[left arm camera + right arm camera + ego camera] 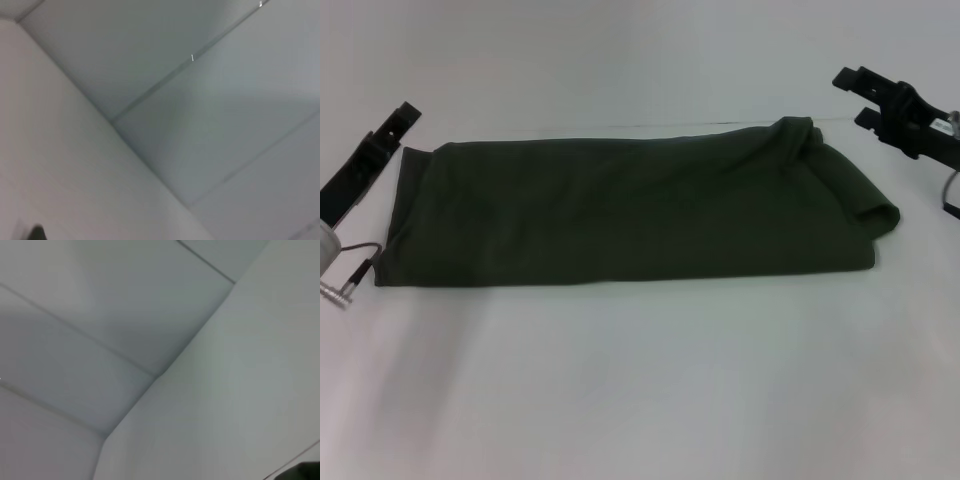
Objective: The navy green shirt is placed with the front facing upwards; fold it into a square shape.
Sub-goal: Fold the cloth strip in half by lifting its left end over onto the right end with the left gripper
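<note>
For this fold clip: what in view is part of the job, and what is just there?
Part of the job:
- navy green shirt, folded into a long band on the table
- left claw, off its left end
- right claw, beyond its right end

Just there:
- white table

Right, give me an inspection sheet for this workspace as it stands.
Surface: white table, bare in front of the shirt.
Job's things: navy green fabric shirt, folded into a long band lying crosswise, bunched at its right end; no lettering showing.
Clutter: nothing seen.
Grippers: left claw off the shirt's left end; right claw off its right end; both clear of it.
Cables: thin cable by the left arm.
Surroundings: plain white wall panels.
</note>
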{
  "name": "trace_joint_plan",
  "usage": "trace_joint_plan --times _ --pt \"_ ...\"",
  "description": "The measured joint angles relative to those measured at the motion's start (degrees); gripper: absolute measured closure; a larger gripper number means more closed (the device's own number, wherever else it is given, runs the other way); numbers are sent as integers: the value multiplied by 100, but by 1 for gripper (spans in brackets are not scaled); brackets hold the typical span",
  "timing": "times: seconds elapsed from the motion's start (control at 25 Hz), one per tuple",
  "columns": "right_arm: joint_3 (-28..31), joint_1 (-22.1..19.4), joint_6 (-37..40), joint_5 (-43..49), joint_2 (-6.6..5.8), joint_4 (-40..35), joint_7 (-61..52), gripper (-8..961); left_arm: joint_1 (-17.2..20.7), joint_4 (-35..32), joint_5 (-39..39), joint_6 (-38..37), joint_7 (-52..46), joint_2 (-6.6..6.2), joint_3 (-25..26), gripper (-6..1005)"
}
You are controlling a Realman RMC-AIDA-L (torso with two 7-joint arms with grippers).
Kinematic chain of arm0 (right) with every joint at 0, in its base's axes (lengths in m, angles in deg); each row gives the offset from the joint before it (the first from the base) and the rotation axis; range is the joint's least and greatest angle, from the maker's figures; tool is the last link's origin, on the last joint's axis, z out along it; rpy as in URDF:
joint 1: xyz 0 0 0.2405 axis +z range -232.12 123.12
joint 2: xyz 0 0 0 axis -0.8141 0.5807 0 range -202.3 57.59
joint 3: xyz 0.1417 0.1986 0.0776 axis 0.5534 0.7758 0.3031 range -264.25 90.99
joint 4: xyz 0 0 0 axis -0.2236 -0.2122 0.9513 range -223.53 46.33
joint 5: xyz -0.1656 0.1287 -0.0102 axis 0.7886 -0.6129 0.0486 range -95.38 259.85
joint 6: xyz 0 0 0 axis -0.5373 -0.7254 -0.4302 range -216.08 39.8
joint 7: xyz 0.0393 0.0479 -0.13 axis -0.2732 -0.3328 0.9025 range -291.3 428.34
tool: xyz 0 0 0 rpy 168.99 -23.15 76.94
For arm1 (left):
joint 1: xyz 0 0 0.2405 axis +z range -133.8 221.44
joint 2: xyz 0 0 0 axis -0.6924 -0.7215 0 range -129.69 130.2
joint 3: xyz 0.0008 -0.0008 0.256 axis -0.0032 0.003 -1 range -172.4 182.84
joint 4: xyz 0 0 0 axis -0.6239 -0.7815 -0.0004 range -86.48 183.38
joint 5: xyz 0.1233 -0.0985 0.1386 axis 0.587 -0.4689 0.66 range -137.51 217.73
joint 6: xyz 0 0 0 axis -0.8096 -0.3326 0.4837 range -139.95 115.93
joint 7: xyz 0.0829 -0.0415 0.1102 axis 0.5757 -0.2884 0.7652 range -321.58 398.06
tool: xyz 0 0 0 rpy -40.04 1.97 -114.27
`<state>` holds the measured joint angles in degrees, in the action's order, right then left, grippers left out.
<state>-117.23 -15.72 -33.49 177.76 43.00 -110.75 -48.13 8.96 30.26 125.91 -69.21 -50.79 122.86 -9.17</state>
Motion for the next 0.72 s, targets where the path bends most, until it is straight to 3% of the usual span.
trace_joint_plan --times 0.12,0.24,0.36,0.52,0.72 --pt "-220 -134 557 147 -234 -18 -152 83 217 -454 359 -79 -1281 -198 -1008 330" --pt "-480 -225 1056 481 -459 -128 -465 85 347 -1226 1413 -362 -2657 -338 -1449 330" --pt "-635 -293 1557 1061 -644 -354 -852 85 300 -1873 2851 -790 -3854 -542 -1471 330" --pt "-651 -366 1904 1757 -720 -654 -1297 85 76 -2274 4393 -1007 -4718 -759 -1376 329" --pt "-654 -458 1979 2134 -701 -738 -1403 85 -111 -2345 5309 -850 -4978 -844 -1324 329"
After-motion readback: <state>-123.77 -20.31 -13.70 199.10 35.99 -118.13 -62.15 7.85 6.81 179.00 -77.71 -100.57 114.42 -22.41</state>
